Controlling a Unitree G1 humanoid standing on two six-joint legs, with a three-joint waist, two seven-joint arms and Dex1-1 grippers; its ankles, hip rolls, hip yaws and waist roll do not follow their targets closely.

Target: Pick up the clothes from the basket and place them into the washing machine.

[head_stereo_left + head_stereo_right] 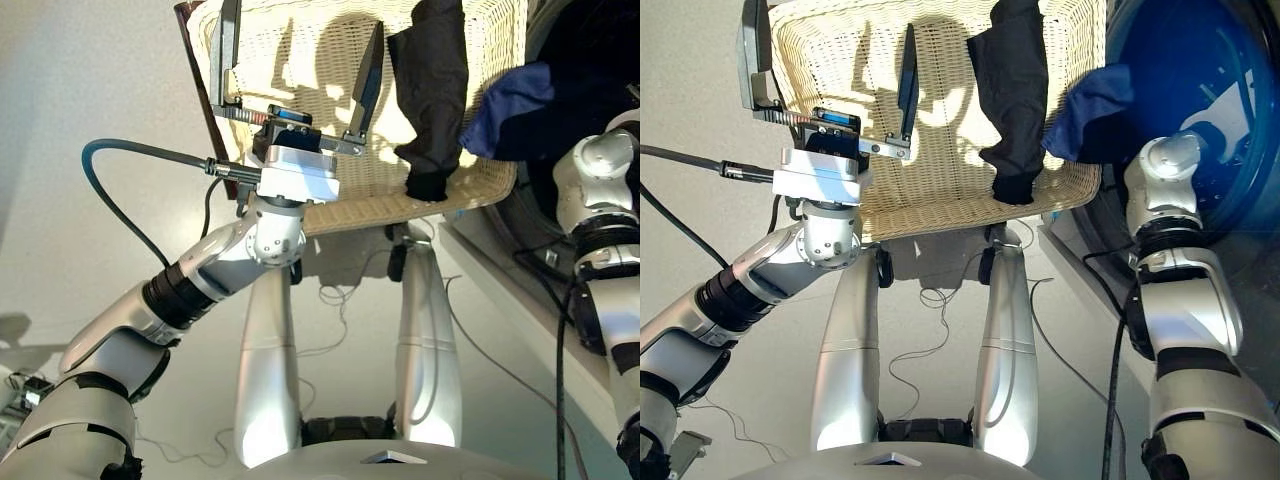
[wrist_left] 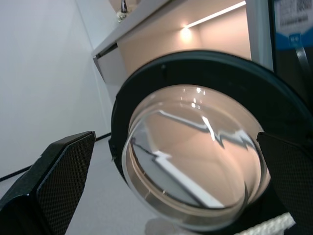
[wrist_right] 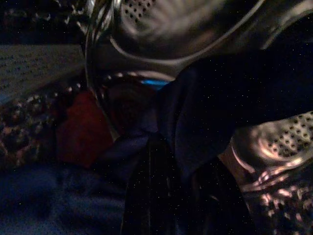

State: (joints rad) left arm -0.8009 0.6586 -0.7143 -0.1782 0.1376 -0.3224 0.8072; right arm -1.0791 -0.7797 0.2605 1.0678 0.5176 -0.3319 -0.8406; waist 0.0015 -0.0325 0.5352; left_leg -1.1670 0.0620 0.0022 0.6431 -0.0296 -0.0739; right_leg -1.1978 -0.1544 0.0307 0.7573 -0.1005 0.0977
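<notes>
Left claw (image 1: 297, 78) gapes over basket (image 1: 300, 60) holding two garments (image 1: 432, 90).

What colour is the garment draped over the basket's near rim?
Black, clearest in the right eye view.

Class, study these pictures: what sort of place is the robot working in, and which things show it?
Probably a home laundry corner. A front-loading washing machine with a round glass door stands beside a wicker basket holding a black garment and a navy one.
</notes>
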